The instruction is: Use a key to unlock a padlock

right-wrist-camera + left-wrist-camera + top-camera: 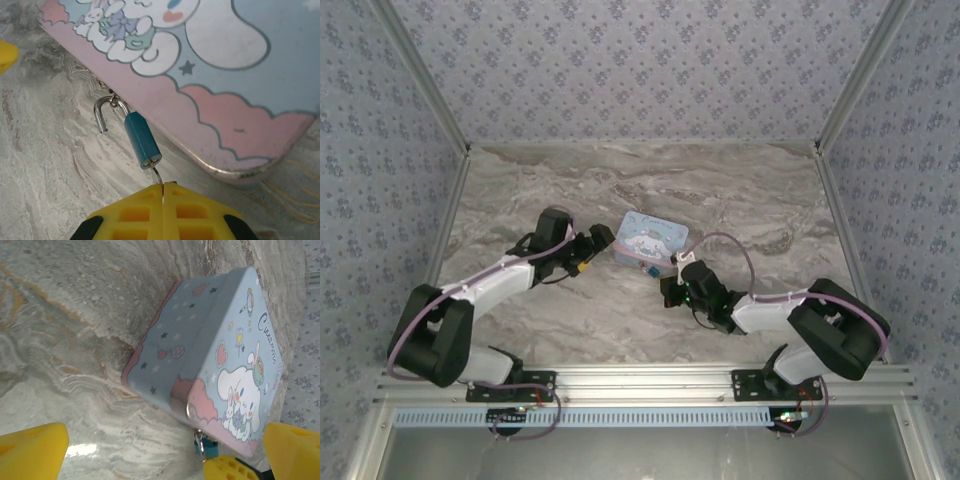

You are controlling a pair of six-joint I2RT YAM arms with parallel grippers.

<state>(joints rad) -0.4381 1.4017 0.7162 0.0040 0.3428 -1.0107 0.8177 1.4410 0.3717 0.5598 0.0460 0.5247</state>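
Note:
The tiny teal padlock hangs by its shackle from the latch of the pale-blue cartoon tin. One leg of the shackle stands free of the body. A thin metal key sticks out of the padlock's lower end, and my right gripper is shut on it. From above, the padlock sits at the tin's near edge with the right gripper just to the right of it. My left gripper is open just left of the tin, its yellow fingers wide apart; the padlock shows beneath the tin's corner.
The tin rests in the middle of the marble-patterned table. Patterned walls close off the back and both sides. An aluminium rail runs along the near edge by the arm bases.

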